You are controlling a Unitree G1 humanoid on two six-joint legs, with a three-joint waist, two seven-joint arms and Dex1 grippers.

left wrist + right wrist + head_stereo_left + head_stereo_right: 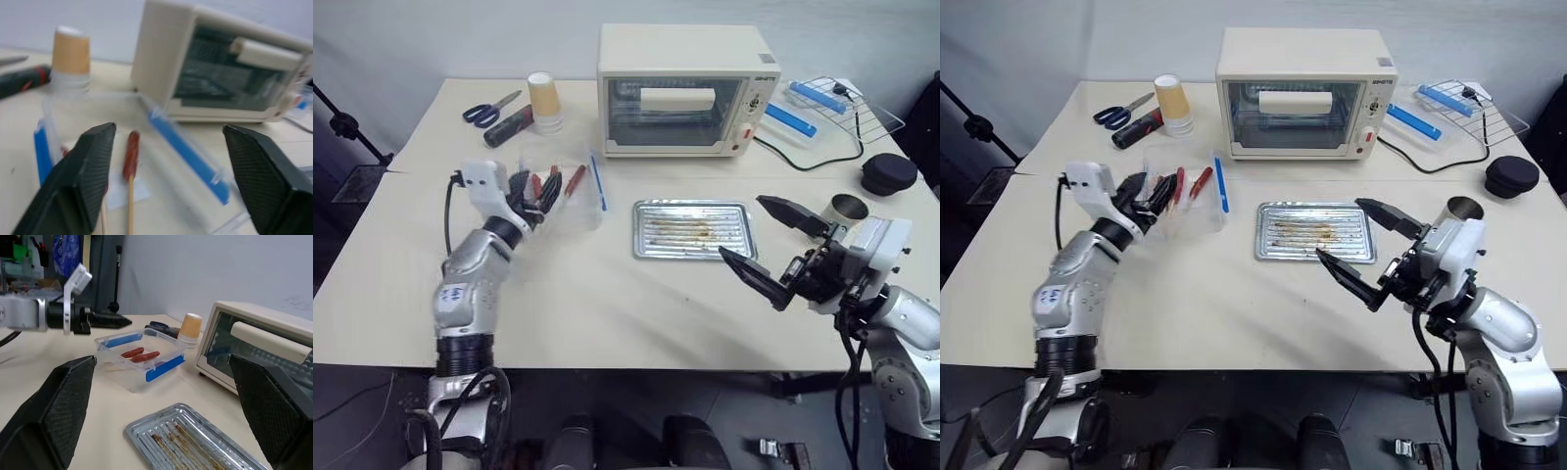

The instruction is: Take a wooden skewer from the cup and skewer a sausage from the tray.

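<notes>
Your left wrist view catches a skewered sausage (131, 154) in the clear box (139, 363); the head views blur it. Tray (691, 229) holds only grease. Both grippers, left (166, 181) and right (766, 242), spread wide, holding nothing.

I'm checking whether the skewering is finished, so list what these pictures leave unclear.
- Cup: in the left eye view, the right tool and its wrist cover its lower part; no skewers inside can be made out.
- Skewered sausages: the left wrist view is blurred, and the left tool's finger hides one.
- Clear container: its sausage count is uncertain in the left wrist view.
</notes>
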